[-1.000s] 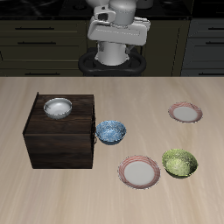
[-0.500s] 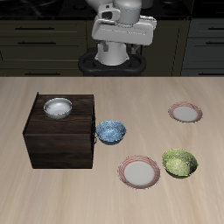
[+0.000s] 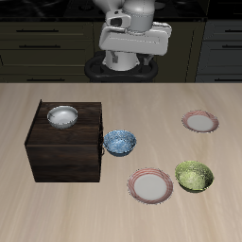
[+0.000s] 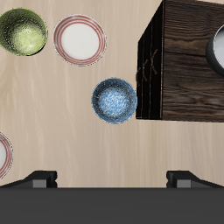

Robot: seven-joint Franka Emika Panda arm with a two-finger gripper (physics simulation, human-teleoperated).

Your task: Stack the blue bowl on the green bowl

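Observation:
The blue bowl (image 3: 119, 143) stands on the table right beside the dark wooden box; it also shows in the wrist view (image 4: 115, 101). The green bowl (image 3: 194, 176) stands apart from it, nearer the table's front edge, also in the wrist view (image 4: 22, 31). My gripper (image 3: 133, 45) hangs high at the table's back, far above both bowls. In the wrist view the gripper (image 4: 112, 179) is open and empty, its fingertips (image 4: 39, 179) wide apart.
A dark wooden box (image 3: 66, 142) holds a white bowl with a grey rim (image 3: 62, 116) on top. One pink-rimmed plate (image 3: 150, 185) lies between the two bowls near the front. Another plate (image 3: 199, 122) lies farther back.
My hand has shifted a little sideways and slightly toward the table's front. The bowls, plates and box have not moved.

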